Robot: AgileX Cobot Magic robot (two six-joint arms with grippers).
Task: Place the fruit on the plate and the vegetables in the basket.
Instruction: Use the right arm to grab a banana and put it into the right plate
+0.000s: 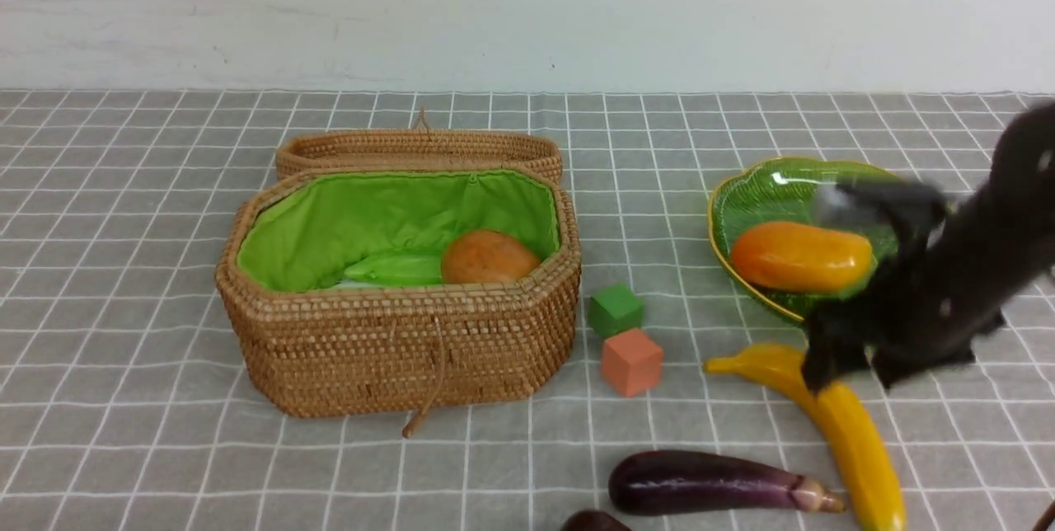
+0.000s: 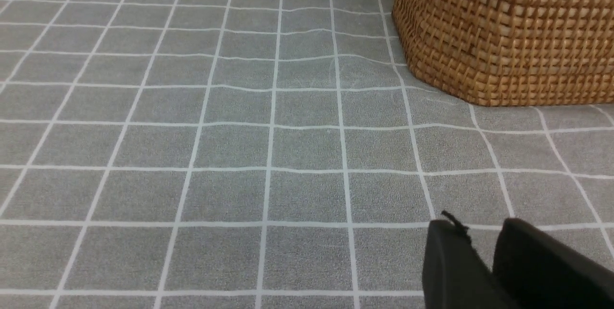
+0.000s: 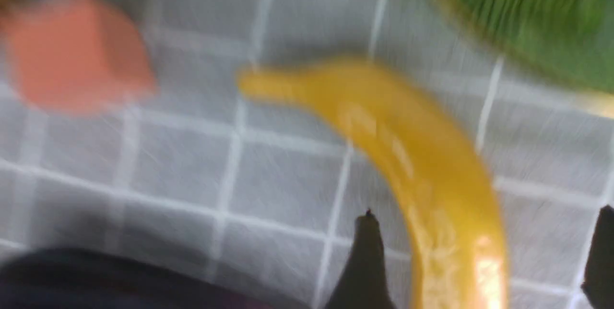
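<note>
At lower right, the right claw (image 1: 849, 366), spread wide, straddles the banana (image 1: 849, 432) on the worktop; it should center on the banana's thick middle before pinching, then lift toward the plate (image 1: 725, 209).

Bright even light, soft shadows; right wrist view motion-blurred, right arm (image 1: 948, 284) smeared.
</note>
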